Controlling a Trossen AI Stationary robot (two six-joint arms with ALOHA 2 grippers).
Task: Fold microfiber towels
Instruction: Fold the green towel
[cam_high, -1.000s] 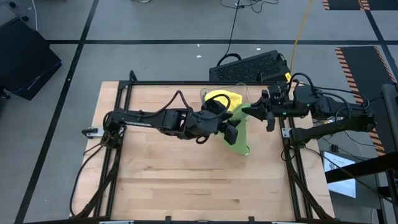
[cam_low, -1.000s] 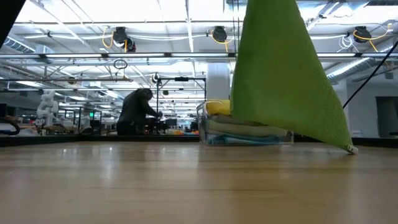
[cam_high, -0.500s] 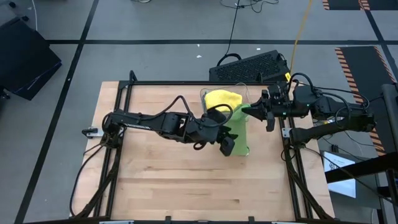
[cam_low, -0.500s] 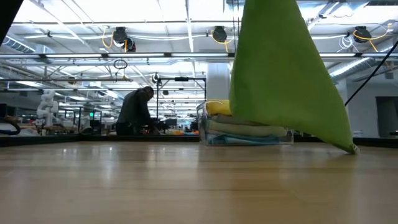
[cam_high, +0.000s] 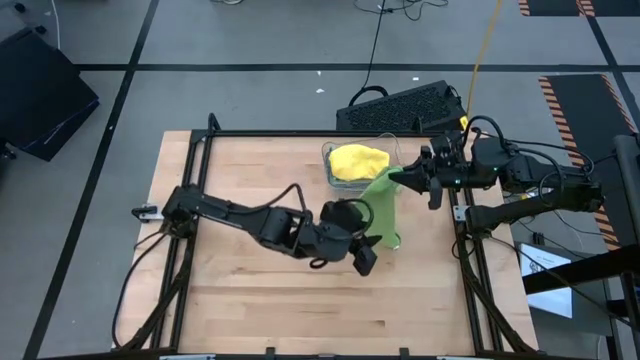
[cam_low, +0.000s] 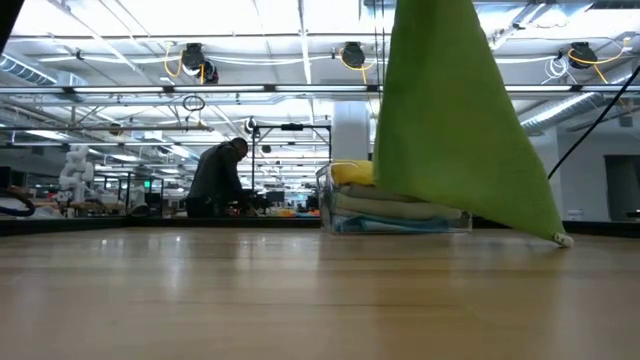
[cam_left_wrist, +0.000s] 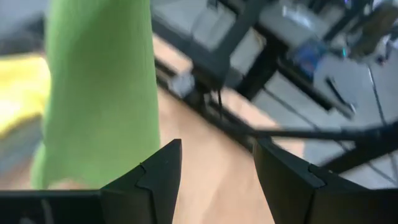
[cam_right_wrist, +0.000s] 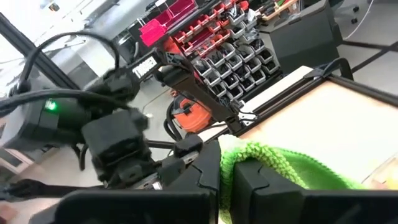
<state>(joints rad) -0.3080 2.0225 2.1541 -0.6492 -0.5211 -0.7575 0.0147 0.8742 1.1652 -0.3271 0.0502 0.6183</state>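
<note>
Left pincer (cam_high: 365, 255) moved nearer the table's front, spread, empty, right pincer (cam_high: 393, 178) pinching bright green towel (cam_high: 381, 212) aloft

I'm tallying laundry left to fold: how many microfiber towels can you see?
At least 2. The bright green towel hangs from the right gripper; the yellow towel tops the clear bin. The low view shows more folded layers beneath, too indistinct to count.

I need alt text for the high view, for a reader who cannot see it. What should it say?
Seen from above, the right gripper is shut on a corner of a bright green towel that hangs down to the wooden table. The left gripper, open, is high above the table near the towel. A clear bin behind holds a yellow towel.
</note>
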